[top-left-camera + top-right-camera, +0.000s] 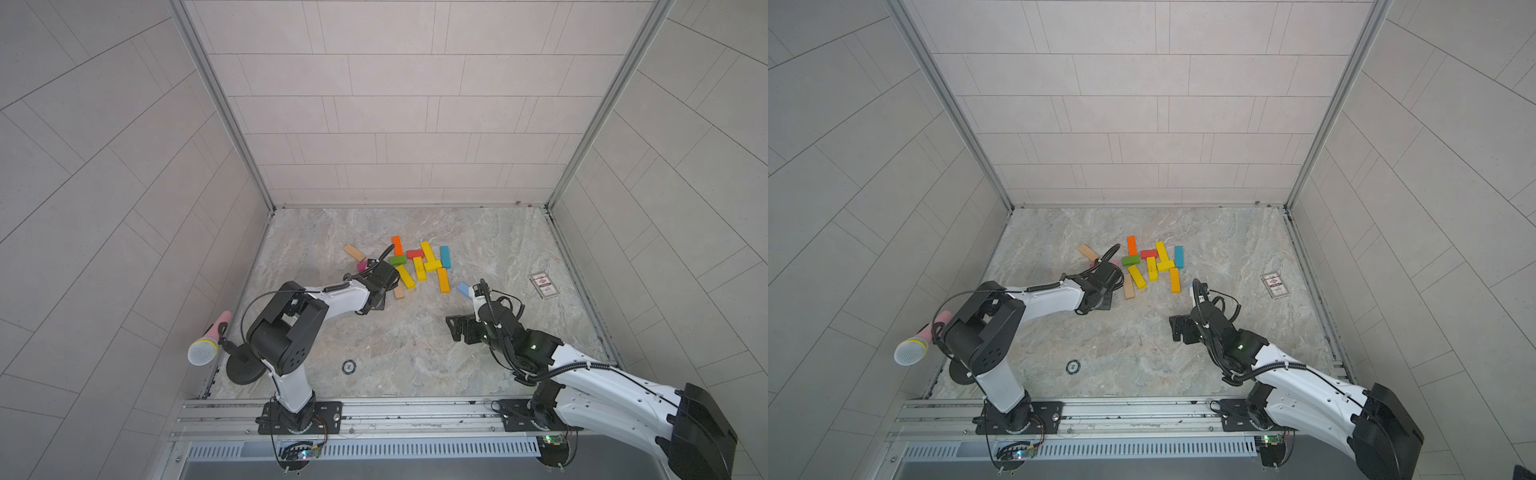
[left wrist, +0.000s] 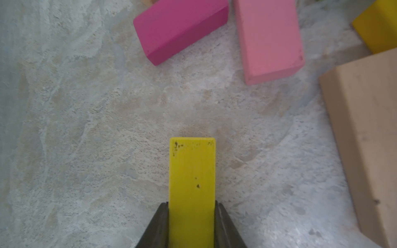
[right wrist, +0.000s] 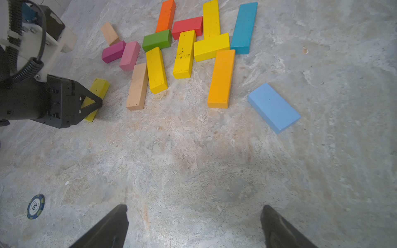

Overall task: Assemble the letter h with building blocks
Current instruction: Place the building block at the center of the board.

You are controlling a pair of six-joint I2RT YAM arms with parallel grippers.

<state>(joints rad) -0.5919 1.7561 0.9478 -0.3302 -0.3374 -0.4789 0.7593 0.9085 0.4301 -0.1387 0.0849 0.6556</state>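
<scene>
On the gray stone-look table (image 1: pixel 374 340), rough and cloudy, I see the building blocks (image 1: pixel 419 264) lying flat in a bunch near the middle. They are smooth painted wooden bars. My left gripper (image 2: pixel 191 204) is squeezed tight on a short yellow block (image 2: pixel 191 171), just beside the bunch. Both top views hide that block under the wrist, but both wrist views show it. My right gripper (image 3: pixel 193 209) is spread wide with nothing in it. A little printed card (image 1: pixel 544 286) shows only from the top.
</scene>
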